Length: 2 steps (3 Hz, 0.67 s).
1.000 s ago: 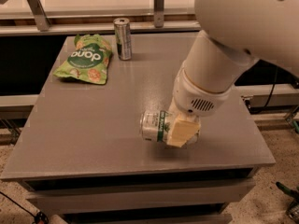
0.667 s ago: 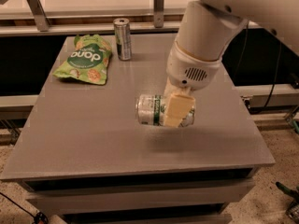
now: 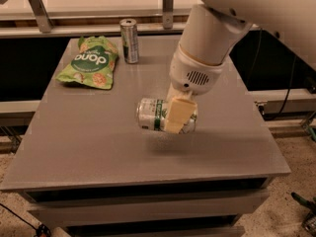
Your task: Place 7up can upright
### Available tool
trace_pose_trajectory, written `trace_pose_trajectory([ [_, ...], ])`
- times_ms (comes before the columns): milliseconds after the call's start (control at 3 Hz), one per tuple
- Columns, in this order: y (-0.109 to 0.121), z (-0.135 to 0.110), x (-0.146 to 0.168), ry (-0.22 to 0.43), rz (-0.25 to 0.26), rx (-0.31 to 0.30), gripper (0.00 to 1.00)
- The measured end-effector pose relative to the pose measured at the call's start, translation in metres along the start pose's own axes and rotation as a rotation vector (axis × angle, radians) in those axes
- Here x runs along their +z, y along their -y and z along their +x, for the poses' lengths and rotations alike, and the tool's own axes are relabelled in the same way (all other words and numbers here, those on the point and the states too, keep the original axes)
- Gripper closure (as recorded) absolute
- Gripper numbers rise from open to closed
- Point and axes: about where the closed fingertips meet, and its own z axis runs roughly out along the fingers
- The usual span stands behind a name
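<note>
The 7up can [image 3: 154,114] is a short silver can with a green band. It lies on its side in the air, a little above the middle of the grey table [image 3: 98,147], with a shadow beneath it. My gripper [image 3: 174,114] comes down from the large white arm and is shut on the can's right half. One cream fingertip [image 3: 177,113] crosses the can's front. The can's right end shows to the right of the fingers.
A taller slim silver-and-dark can [image 3: 130,41] stands upright at the table's back edge. A green snack bag [image 3: 89,62] lies at the back left. A metal rail and posts run behind the table. The floor lies beyond the right and front edges.
The gripper has lifted the can off the table and carried it a little to the left and back. The can stays on its side.
</note>
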Motion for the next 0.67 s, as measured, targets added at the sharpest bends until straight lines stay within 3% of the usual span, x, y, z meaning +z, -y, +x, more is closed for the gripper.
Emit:
trace_pose_trajectory([
  [333, -0.0222, 0.0039, 0.0171, 0.025, 0.025, 0.093, 1.00],
  [667, -0.0216, 0.0093, 0.0176, 0.018, 0.018, 0.178, 1.00],
])
